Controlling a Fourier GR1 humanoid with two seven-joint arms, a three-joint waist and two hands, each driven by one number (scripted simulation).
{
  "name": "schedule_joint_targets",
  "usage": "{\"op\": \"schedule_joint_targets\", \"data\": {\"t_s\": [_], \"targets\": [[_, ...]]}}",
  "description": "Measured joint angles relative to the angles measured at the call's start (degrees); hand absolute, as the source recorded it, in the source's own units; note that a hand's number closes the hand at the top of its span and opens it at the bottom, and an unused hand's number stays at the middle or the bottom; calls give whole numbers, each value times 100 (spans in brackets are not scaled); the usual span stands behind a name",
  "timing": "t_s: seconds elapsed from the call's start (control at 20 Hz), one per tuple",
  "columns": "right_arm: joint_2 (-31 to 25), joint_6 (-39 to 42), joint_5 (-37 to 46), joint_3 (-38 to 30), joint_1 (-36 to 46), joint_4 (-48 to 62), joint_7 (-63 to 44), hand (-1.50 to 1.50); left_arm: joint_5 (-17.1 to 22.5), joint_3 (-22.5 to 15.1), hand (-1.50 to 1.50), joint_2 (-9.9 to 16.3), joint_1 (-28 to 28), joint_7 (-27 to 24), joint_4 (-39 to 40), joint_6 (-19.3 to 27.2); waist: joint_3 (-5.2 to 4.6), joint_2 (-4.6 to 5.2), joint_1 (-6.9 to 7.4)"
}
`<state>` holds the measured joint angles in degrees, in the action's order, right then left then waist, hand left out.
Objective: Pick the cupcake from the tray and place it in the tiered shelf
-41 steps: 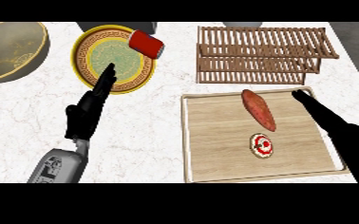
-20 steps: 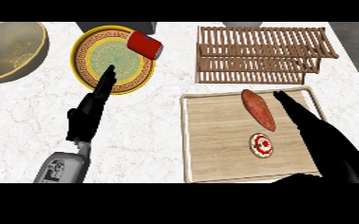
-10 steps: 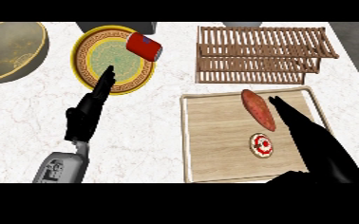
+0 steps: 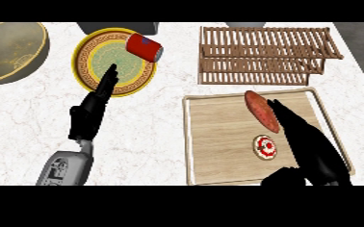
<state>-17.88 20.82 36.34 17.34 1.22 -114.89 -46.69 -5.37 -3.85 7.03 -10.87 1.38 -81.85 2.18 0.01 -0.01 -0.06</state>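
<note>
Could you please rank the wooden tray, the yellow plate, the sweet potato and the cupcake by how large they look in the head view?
1. Wooden tray
2. Yellow plate
3. Sweet potato, partly hidden by the right robot hand
4. Cupcake

I see the right hand [image 4: 302, 137] at lower right, fingers straight and together, pointing up and left, thumb splayed low toward the left. The left hand [image 4: 91, 110] sits left of centre, fingers straight, pointing up, grey forearm [image 4: 65, 167] below it.
</note>
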Motion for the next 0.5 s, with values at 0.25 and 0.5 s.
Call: {"op": "schedule_joint_targets", "data": {"t_s": [0.25, 0.5], "targets": [[207, 18, 241, -60, -57, 244, 232, -150, -70, 41, 0, -70, -26, 73, -34, -56, -1, -1, -1], [341, 181, 335, -226, -110, 285, 419, -150, -178, 73, 0, -131, 8, 49, -52, -90, -1, -2, -1]]}}
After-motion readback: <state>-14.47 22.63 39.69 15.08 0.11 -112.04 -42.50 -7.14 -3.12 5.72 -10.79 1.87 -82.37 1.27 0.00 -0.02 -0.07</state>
